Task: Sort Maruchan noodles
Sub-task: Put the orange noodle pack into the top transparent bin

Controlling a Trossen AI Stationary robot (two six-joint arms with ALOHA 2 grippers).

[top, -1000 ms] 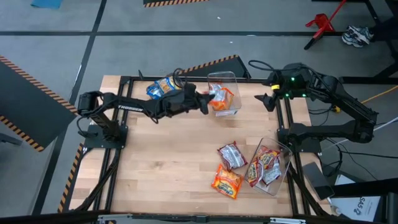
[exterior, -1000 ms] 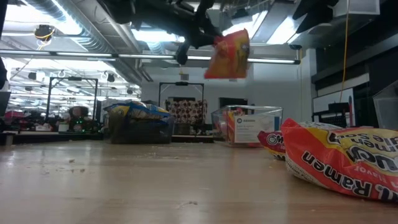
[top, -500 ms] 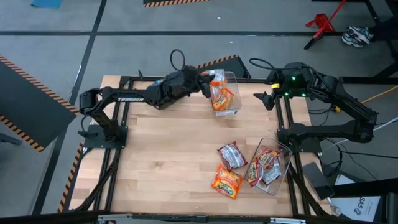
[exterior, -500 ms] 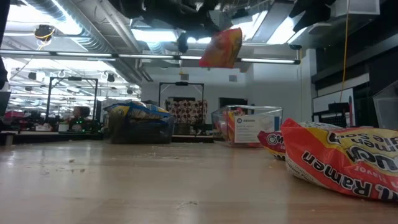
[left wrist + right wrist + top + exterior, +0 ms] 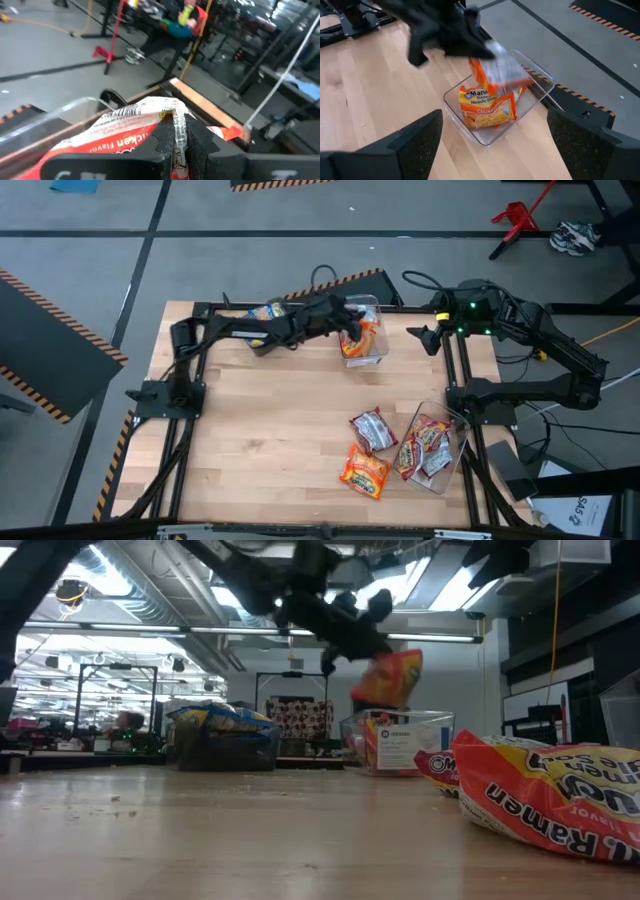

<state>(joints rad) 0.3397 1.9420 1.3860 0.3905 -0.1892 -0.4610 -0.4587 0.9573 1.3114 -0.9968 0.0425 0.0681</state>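
Note:
My left gripper point(image 5: 349, 322) reaches over the clear bin point(image 5: 378, 305) at the table's far edge and is shut on an orange noodle packet point(image 5: 362, 337). The low view shows that packet point(image 5: 390, 678) hanging just above the bin point(image 5: 400, 745). Another orange packet point(image 5: 487, 109) lies flat inside the bin. A red-and-white packet point(image 5: 373, 428) and an orange one point(image 5: 364, 471) lie flat on the table near the right. My right gripper point(image 5: 424, 340) waits open at the far right edge. My left gripper pinches the orange packet's crimped end seam point(image 5: 176, 116), beside the barcode, between its two fingers. The fingers point(image 5: 470, 35) come from the table's left, slanting down. The packet point(image 5: 495, 75) is lifted clear and hangs below them over the bin.
A bin of blue-and-yellow packets point(image 5: 264, 312) stands at the far edge, left of the orange bin. A tilted clear bin with red packets point(image 5: 432, 446) sits at the right edge. The table's left and near parts are bare wood point(image 5: 260, 440).
My left arm has stretched toward the table's far right, carrying the orange packet from beside the bin to over it. The packet first rose, then came down close above the bin. The gripper has stayed shut on it.

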